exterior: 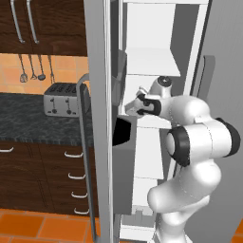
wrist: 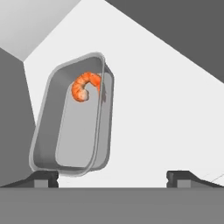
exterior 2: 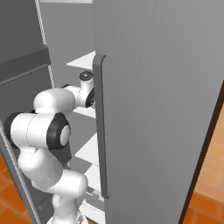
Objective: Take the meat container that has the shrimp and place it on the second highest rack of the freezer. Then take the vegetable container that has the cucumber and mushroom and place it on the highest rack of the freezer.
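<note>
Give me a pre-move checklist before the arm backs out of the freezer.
1. End effector open: ok, its tips stand wide apart.
2. Small rectangular grey metal tray released: ok, it lies on the white freezer shelf with neither tip closed on it.
3. Curled orange-red shrimp in the tray: ok, at its far end.
4. Tray level on the shelf: cannot tell, the hand view is tilted.
5. Second highest rack: cannot tell, the arm hides all or part of the tray in both base views.
6. Grey-silver freezer door open for the way out: ok.
</note>
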